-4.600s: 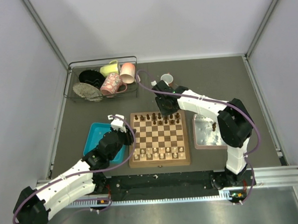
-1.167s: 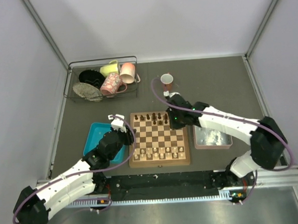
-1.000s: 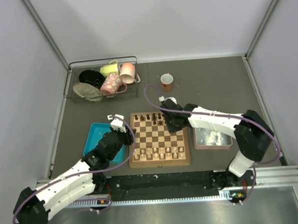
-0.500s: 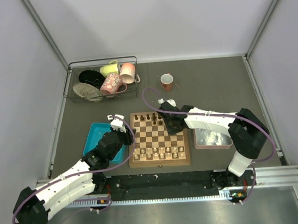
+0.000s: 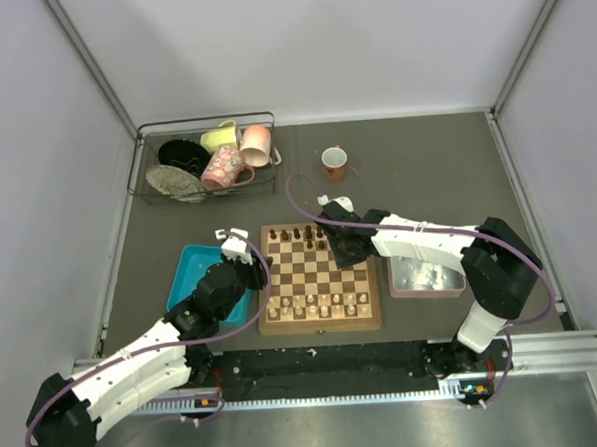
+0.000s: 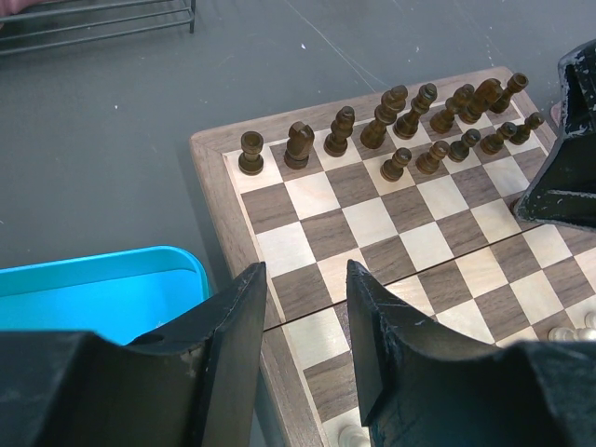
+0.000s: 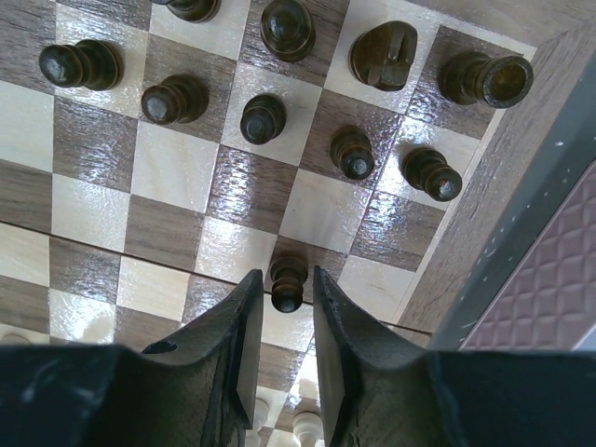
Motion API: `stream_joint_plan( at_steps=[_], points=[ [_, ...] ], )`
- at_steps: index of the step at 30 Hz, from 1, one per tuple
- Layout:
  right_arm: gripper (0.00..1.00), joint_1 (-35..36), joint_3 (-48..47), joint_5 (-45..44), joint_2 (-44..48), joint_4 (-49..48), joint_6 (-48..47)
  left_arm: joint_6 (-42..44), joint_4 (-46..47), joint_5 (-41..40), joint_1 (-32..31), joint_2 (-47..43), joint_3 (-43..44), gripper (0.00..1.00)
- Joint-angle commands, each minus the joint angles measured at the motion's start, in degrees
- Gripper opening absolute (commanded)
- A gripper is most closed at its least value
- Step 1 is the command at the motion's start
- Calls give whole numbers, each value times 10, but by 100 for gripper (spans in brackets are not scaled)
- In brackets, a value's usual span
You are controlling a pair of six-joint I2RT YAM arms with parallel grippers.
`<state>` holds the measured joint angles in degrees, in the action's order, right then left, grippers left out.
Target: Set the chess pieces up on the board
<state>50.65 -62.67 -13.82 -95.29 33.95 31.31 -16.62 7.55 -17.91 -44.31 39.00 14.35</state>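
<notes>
A: Where's the board (image 5: pixel 317 276)?
B: Mid-tabletop (image 5: pixel 426 167), toward the near edge; dark chess pieces (image 6: pixel 338 135) line its far rows.
A: The tools?
B: Right tool (image 7: pixel 286 273) released, straddling a dark pawn (image 7: pixel 287 287); left tool (image 6: pixel 304 270) released, empty, over the board.

Left hand (image 6: pixel 304 279) parted, right hand (image 7: pixel 286 279) narrowly parted, pointing straight down

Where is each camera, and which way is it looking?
Top: high behind the robot, looking down at the table; left arm and right arm show.
Left wrist: on the left arm, looking across the board at the dark pieces; left fingers below.
Right wrist: on the right arm, looking straight down at a dark pawn between the right fingers.
All three see the board and dark pieces.
</notes>
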Motion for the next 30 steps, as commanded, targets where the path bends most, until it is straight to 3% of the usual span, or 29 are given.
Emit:
stream_joint_plan(
  at_steps=[1,13,20,30],
  points=[
    [27,9,-23,-16,29,0,-1,-3,28,-4,-2,-2,-5,45],
    [18,9,-25,-19,28,1,-5,-3,28,-4,-2,-3,-6,45],
    [5,9,-28,-16,29,1,-12,-6,22,-11,-2,-8,-6,44],
    [2,26,-111,20,12,3,-26,-30,20,-77,0,-86,-38,45]
  ],
)
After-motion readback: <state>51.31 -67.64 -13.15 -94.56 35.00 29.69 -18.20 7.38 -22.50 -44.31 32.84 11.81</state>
